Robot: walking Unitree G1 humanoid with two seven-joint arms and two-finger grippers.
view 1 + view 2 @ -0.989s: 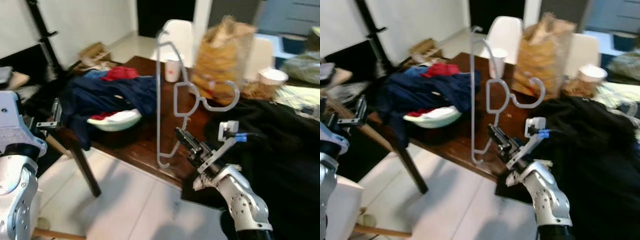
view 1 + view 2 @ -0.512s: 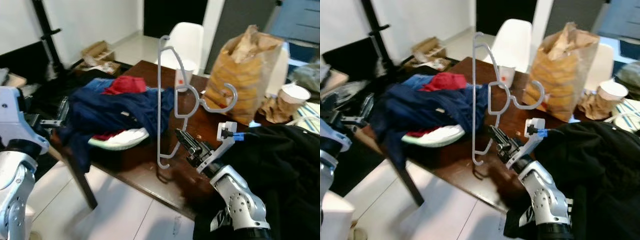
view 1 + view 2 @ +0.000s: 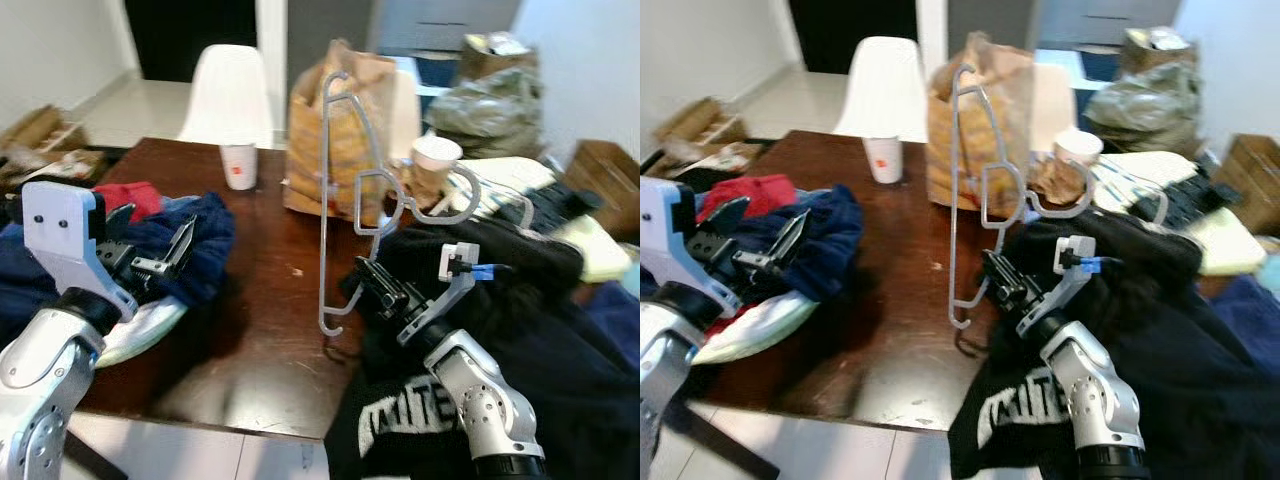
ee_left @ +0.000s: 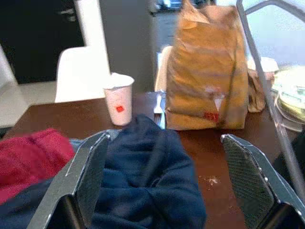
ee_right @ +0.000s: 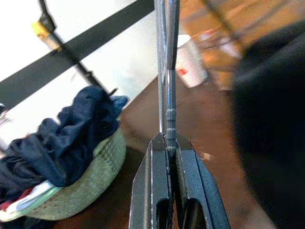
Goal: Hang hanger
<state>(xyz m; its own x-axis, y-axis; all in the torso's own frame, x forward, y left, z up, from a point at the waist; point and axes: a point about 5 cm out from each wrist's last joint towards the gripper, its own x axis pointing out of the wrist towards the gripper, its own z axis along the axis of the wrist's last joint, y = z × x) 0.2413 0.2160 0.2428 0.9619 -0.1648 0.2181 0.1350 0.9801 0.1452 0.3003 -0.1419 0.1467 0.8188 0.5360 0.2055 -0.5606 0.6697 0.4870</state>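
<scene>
A dark brown wooden counter [image 3: 265,330] takes up the middle and lower left of the frame. A heap of black cloth with white letters [image 3: 520,330] is spread over its right side and reaches the lower right corner. A pile of dark blue and red clothes [image 3: 190,245] is seen at the left, lying on a pale green basket [image 5: 88,183]. A crumpled brown paper bag [image 3: 335,140] stands upright at the far edge of the counter, in the upper middle. A white plastic chair [image 3: 228,95] is placed behind the counter at the upper left. A grey plastic hanger [image 3: 345,200] is held upright in the centre of the frame, above the counter, with its hook pointing to the right beside a white paper cup [image 3: 436,155]. A second white paper cup with a red mark [image 3: 238,165] stands on the counter left of the bag.

The right end effector [image 3: 372,285] is closed on the lower part of the hanger; in the right wrist view the thin grey bar is clamped between the two black fingers [image 5: 152,191]. The left end effector [image 3: 158,250] is held above the blue clothes at the left, its fingers [image 4: 88,171] spread wide apart with nothing between them.
</scene>
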